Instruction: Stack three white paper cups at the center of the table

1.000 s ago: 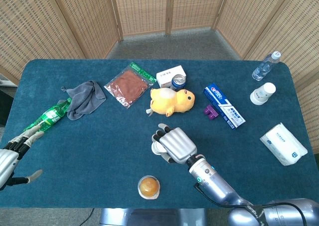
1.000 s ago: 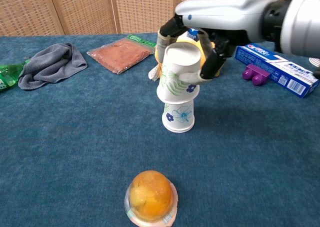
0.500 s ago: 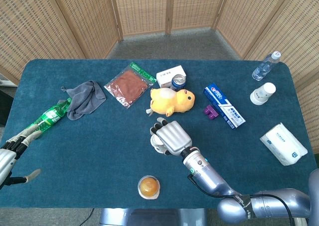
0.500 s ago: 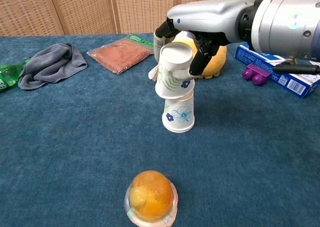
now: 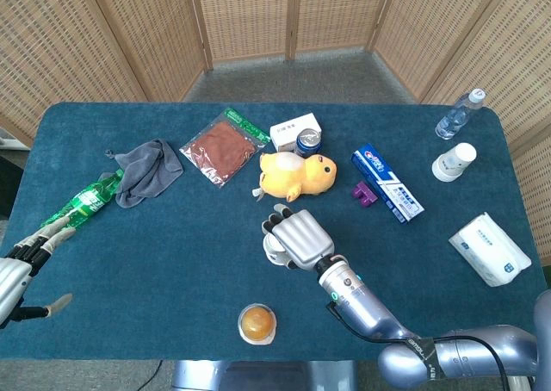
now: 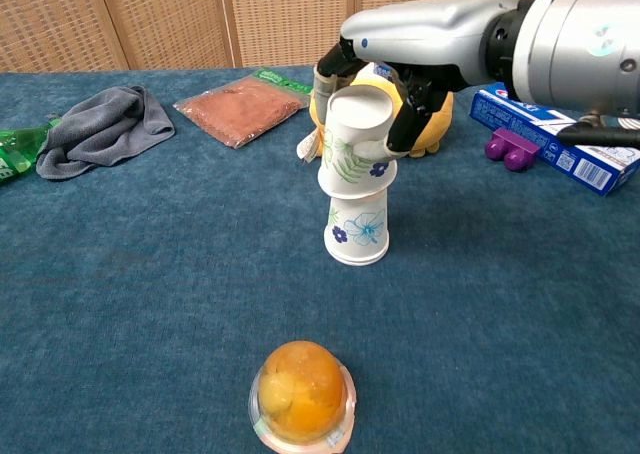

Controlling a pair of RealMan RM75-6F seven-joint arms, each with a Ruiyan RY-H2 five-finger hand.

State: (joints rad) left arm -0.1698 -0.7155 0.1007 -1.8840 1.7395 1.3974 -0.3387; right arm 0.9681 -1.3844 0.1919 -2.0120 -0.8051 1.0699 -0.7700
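Right hand [image 6: 385, 84] wraps the light, easily crushed white flowered paper cup [image 6: 356, 139] by its sides, above the upturned cup [image 6: 357, 229].

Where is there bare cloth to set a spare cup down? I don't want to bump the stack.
The widest free patch lies left of the cup stack, between the grey cloth and the table's front edge. Another lies right of the right hand, between the toothpaste box and tissue pack. Behind the stack it is crowded: plush duck, can, snack pouch.
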